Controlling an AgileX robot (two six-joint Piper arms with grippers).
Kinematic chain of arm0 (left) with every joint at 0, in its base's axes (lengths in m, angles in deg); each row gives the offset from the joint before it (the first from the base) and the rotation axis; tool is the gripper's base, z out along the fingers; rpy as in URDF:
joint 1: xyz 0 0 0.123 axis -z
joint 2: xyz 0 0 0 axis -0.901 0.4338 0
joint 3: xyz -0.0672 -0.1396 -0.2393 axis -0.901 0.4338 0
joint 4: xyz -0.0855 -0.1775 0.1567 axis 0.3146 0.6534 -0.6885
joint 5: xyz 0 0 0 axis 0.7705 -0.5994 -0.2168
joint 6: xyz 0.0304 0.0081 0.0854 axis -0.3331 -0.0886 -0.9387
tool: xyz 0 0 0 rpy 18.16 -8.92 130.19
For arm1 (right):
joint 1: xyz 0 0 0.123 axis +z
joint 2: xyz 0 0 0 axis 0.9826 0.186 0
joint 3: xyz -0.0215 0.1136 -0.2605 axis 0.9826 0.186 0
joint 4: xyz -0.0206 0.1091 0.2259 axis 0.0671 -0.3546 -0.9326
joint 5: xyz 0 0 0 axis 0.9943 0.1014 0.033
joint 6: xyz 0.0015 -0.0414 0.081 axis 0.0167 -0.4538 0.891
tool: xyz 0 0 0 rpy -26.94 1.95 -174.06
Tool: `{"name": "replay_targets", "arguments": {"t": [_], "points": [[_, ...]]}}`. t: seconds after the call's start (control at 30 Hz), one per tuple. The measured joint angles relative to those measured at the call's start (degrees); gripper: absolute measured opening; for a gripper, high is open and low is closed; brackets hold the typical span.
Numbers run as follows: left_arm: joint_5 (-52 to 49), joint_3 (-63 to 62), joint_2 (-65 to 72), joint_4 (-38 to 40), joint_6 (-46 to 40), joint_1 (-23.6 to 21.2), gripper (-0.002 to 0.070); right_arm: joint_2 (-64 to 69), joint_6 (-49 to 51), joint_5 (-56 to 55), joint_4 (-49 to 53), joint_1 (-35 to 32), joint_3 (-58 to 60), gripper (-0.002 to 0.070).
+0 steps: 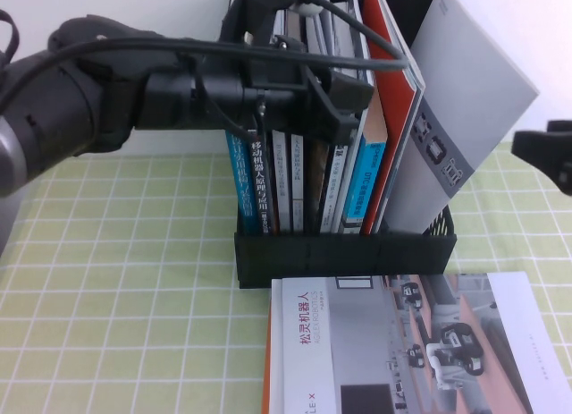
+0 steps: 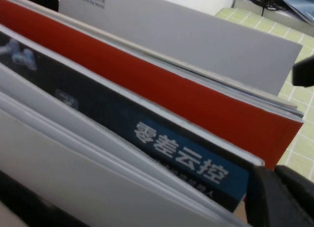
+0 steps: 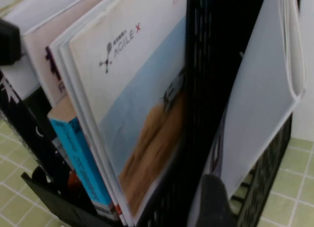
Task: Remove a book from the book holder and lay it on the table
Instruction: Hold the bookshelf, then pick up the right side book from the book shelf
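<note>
Grey cover (image 2: pixel 196 45) across upper frame; red cover (image 2: pixel 162 97) beside it; dark blue spine (image 2: pixel 181 161) with white Chinese characters at centre; checked cloth (image 2: pixel 299 138) at right edge

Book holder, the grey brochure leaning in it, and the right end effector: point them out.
book holder (image 1: pixel 344 253): high view, low front wall.
grey brochure (image 1: pixel 478 92): high view, grey cover, upper part.
right end effector (image 1: pixel 547 150): high view, black tip at right edge.

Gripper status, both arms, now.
Left gripper: above the book holder, reaching into the books; fingers not readable.
Right gripper: at the right edge beside the book, holding nothing visible.
</note>
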Motion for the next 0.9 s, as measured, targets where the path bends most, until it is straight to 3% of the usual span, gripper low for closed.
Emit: {"name": "replay_targets", "arguments": {"t": [0.2,0.3,0.37,0.5,0.57,0.77,0.9], "points": [[2.3,0.0,1.6,-1.9,0.0,3.7,-0.0003,10.1,0.6,4.4,0.0,0.1,-9.0,0.0425],[3.2,0.0,2.6,-3.1,0.0,5.3,-0.0003,14.3,1.0,5.0,0.0,0.1,-12.3,0.039],[3.4,0.0,3.0,-3.7,0.0,5.5,-0.0003,16.5,1.0,6.8,0.0,0.1,-14.1,0.0327],[4.7,0.0,3.3,-4.0,1.0,5.5,-0.0003,19.1,0.5,12.3,0.0,0.1,-16.1,0.0099],[5.1,0.0,3.3,-4.0,1.6,5.4,-0.0003,19.4,-0.5,14.6,0.1,0.1,-16.6,0.0045],[4.1,0.0,1.5,-6.2,3.8,5.4,-0.0003,17.0,-1.6,18.3,1.3,0.1,-18.6,0.0016],[3.1,0.0,-1.7,-11.8,9.0,5.4,-0.0003,10.2,0.7,16.1,2.4,0.1,-20.5,0.0015]]}}
